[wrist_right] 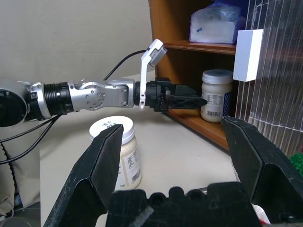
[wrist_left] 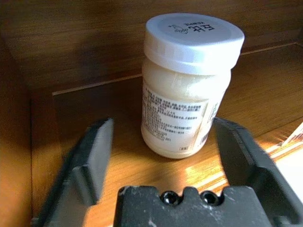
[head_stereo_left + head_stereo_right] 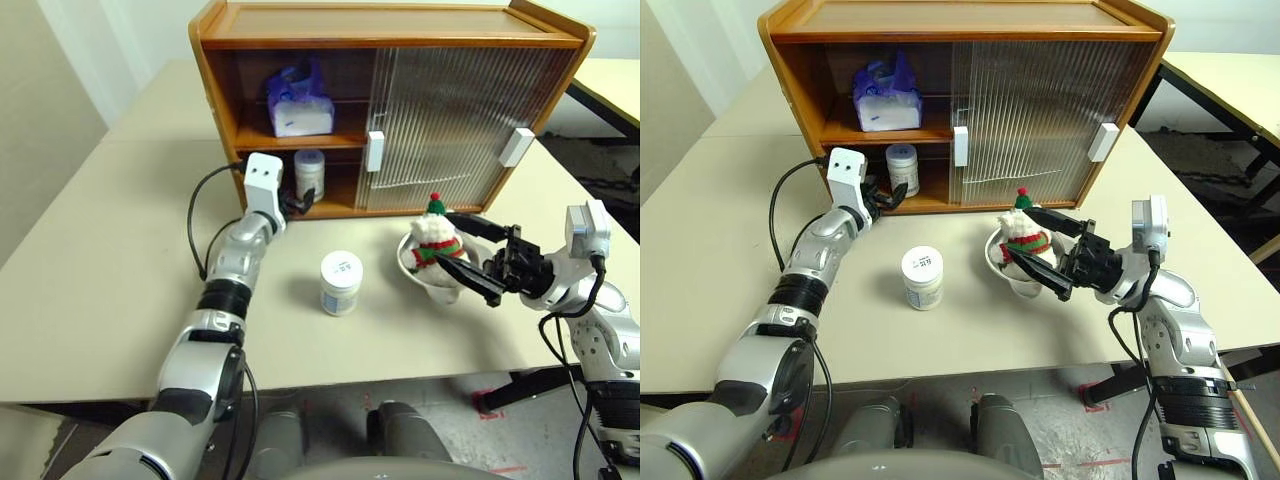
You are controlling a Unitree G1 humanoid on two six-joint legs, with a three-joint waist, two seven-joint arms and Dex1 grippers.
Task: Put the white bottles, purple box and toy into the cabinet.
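Observation:
The cabinet [image 3: 390, 40] stands at the back of the table with its left half open. On its upper shelf lies the purple box [image 3: 298, 100]. One white bottle [image 3: 309, 172] stands upright on the lower shelf. My left gripper [image 3: 298, 200] is at that shelf's front edge, open, its fingers [image 2: 94, 156] on either side of the bottle's base with gaps, not touching. The other white bottle [image 3: 341, 283] stands on the table in front. The toy [image 3: 434, 235] sits in a white bowl [image 3: 440, 288]. My right gripper [image 3: 443, 235] is open, its fingers at the toy's right side.
Ribbed sliding doors [image 3: 460, 120] with white handles [image 3: 375, 151] cover the cabinet's right half. A cable [image 3: 205, 200] loops from my left wrist over the table. A second table [image 3: 610, 80] stands at the far right. The table's front edge runs well in front of the bowl.

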